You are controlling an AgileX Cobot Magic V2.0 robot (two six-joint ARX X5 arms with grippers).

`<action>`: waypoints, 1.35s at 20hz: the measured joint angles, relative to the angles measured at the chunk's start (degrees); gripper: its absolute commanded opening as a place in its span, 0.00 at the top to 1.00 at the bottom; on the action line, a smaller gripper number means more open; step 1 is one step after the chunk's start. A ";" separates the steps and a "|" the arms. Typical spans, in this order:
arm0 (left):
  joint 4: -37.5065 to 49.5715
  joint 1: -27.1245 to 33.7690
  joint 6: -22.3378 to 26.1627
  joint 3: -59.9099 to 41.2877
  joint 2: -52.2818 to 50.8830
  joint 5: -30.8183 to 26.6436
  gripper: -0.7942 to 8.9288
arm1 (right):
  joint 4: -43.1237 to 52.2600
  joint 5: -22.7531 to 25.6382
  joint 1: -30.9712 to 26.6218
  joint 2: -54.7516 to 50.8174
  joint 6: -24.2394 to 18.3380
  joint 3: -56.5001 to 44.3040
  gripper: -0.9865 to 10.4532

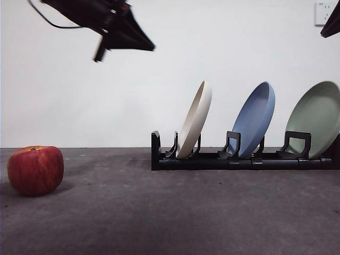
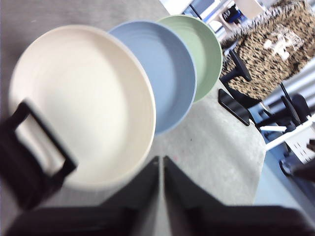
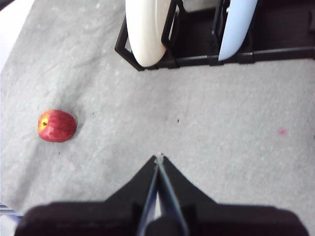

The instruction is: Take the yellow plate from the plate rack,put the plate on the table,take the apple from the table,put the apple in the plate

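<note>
Jaws of both grippers pressed together, empty; yellow plate (image 1: 194, 120) on edge, racked, leaning right.

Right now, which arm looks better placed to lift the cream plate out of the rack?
Left, probably. Its gripper, jaws shut, hangs close over the cream plate in the rack. The right gripper, also shut, is above bare table, farther from the rack.

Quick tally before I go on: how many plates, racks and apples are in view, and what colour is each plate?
Plates: 3, all standing in the rack: yellow plate, blue plate, pale green plate
Plate rack: 1
Apple: 1, on the table
Total: 5
</note>
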 measured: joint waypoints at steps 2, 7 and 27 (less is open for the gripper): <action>-1.03 -1.18 0.66 6.36 4.70 0.00 0.56 | -1.07 0.00 0.00 0.00 0.00 0.00 0.91; -0.96 -4.04 3.17 13.64 9.86 -4.37 0.25 | -1.44 0.00 0.00 0.02 0.00 0.00 0.91; -2.05 -11.82 12.00 13.84 18.32 -18.10 0.48 | -2.60 0.22 0.00 1.11 -1.29 0.00 0.91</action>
